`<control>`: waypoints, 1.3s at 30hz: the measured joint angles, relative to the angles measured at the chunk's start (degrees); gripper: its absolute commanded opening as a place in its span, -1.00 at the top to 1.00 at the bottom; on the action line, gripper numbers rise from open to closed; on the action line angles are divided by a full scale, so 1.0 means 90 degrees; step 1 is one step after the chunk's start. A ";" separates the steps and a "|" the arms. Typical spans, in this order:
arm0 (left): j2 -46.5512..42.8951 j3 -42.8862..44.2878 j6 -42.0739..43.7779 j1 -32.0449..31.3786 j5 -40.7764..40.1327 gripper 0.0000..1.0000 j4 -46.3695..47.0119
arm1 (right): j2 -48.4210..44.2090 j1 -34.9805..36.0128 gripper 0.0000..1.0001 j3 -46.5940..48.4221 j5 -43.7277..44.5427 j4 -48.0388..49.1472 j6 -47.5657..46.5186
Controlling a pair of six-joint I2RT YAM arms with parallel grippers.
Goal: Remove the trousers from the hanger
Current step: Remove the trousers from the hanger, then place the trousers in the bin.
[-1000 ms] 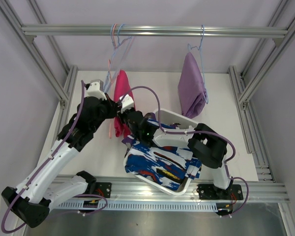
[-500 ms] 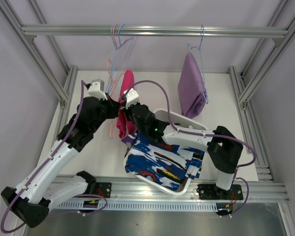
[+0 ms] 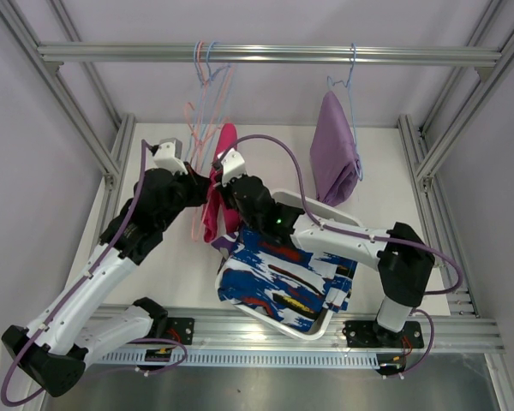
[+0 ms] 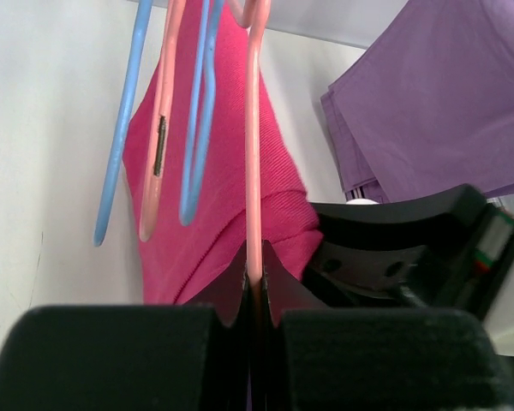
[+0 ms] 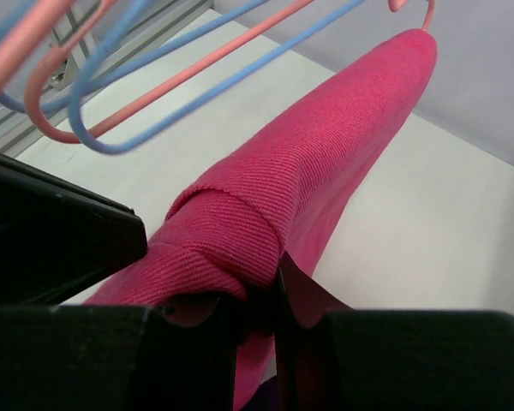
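Observation:
The bright pink trousers (image 3: 214, 204) hang over a pink hanger (image 3: 194, 120) on the rail. My left gripper (image 3: 205, 181) is shut on that hanger's thin pink wire (image 4: 254, 180), just left of the cloth (image 4: 210, 205). My right gripper (image 3: 225, 171) is shut on a fold of the pink trousers (image 5: 300, 197), right beside the left one. Lilac trousers (image 3: 334, 158) hang on a blue hanger (image 3: 351, 81) further right. Blue-white patterned trousers (image 3: 278, 282) lie in a white basket (image 3: 319, 329).
Empty blue hangers (image 3: 207, 64) hang on the metal rail (image 3: 274, 54) next to the pink one, and show close by as blue hangers (image 4: 197, 120). Aluminium frame posts (image 3: 111, 158) border both sides of the white table (image 3: 385, 180).
My right arm has moved, carrying its gripper and the pink cloth slightly up and right. The left gripper has kept its hold on the hanger.

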 measured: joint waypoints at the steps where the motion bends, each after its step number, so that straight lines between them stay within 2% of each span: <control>1: 0.0000 0.0000 0.0000 0.0000 0.0012 0.99 0.0007 | -0.0053 0.0000 1.00 0.0051 0.0000 -0.0087 -0.0005; 10: 0.0000 0.0049 0.0000 0.0000 0.0029 0.99 0.0253 | -0.0704 0.0000 1.00 0.0918 0.0041 -0.1282 -0.0185; 19: 0.0056 0.0070 0.0002 0.0000 0.0007 0.99 0.0345 | -0.0765 0.0000 1.00 0.2446 0.0204 -0.2565 -0.0359; 25: 0.0240 0.0073 0.0005 0.0000 0.0010 0.99 0.0342 | -0.0908 0.0007 1.00 0.3177 0.0284 -0.3026 -0.0442; 32: 0.0362 0.0070 0.0007 0.0000 0.0010 0.99 0.0335 | -0.1637 0.0221 1.00 0.3126 0.0481 -0.3444 -0.0692; 39: 0.0364 0.0073 0.0036 0.0000 -0.0010 0.99 0.0335 | -0.3402 0.0593 1.00 0.1870 0.0571 -0.3614 -0.0891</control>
